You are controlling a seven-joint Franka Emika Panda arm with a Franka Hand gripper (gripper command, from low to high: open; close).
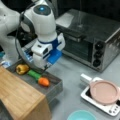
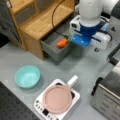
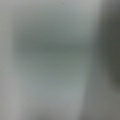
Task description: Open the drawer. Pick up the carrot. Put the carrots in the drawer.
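Lying in the open dark grey drawer (image 1: 53,87) was the small orange carrot (image 1: 43,81).
The white-and-blue gripper (image 1: 46,67) hung just above it; its fingers were hidden, so I cannot tell their state.

The arm (image 1: 42,22) is glossy white, built of rounded, bulbous segments. Its wrist joint carries a dark grey round cap (image 1: 41,9) with a small blue light at the centre. Well above the fingers sits a blue collar (image 2: 88,27) — a band between the white shell and the hand. The gripper (image 1: 46,65) has a boxy white body with dark grey recesses, and a bright blue block (image 1: 54,57) is fixed to its side. A black cable (image 1: 18,40) loops from the wrist — thin and curved. The fingers are too blurred to describe.
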